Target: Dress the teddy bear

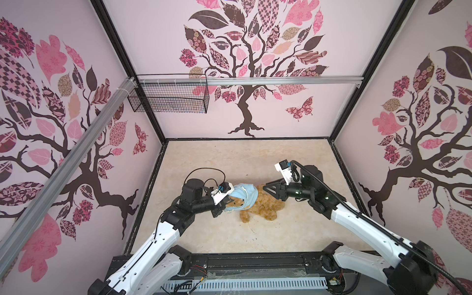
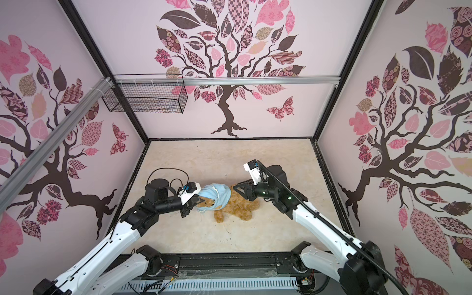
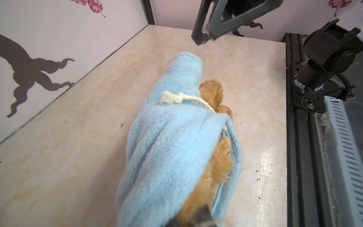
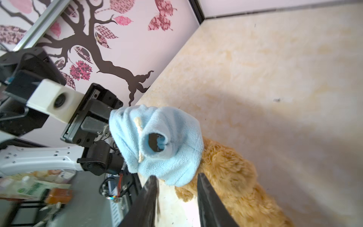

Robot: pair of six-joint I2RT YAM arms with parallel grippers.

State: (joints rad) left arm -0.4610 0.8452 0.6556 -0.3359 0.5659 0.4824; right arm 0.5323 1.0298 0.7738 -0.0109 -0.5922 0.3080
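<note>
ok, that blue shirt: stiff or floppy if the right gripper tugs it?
Likely floppy: the shirt bunches in soft folds over the bear, and its sleeve sags. Probably grippy rather than slippery; the fleece looks fuzzy. A tug would likely drag the bear along, since the shirt is over its head and the left gripper pinches one edge.

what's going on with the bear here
Two robot arms are dressing a teddy bear that lies on the table. A light-blue shirt is bunched over its head, leaving body and legs bare. The left gripper is shut on the shirt at the head end. The right gripper is open by the hem, holding nothing.
</note>
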